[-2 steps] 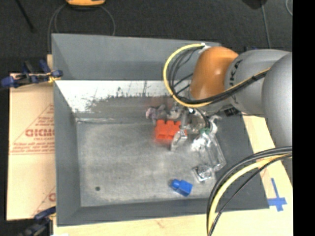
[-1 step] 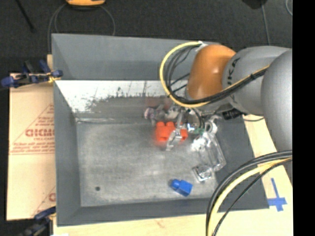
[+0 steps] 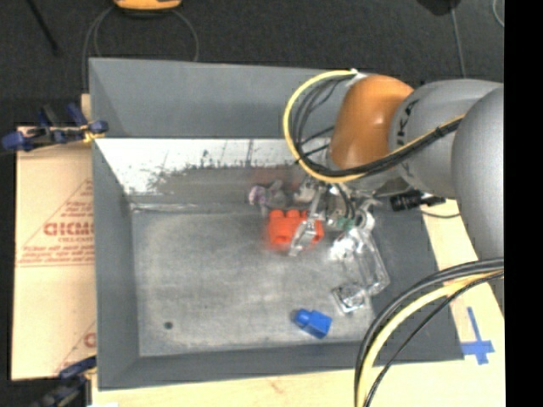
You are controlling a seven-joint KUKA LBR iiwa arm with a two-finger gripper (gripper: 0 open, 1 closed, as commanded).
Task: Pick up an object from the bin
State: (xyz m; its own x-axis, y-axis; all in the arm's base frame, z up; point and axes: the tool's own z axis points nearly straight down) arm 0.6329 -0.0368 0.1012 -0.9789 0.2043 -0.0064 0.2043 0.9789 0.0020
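My gripper [image 3: 310, 225] hangs below the orange wrist cover at the back right of the bin floor. It is down against the right side of a red-orange blocky toy [image 3: 282, 227]. Just behind them, by the back wall, lies a small grey and purple piece [image 3: 266, 196]. A clear plastic item [image 3: 361, 276] lies to the right of the gripper and stretches toward the front.
A small blue cap-like piece [image 3: 312, 321] rests near the front wall, right of the middle. The arm and its cables cover the bin's right side. The left half of the floor is bare grey metal.
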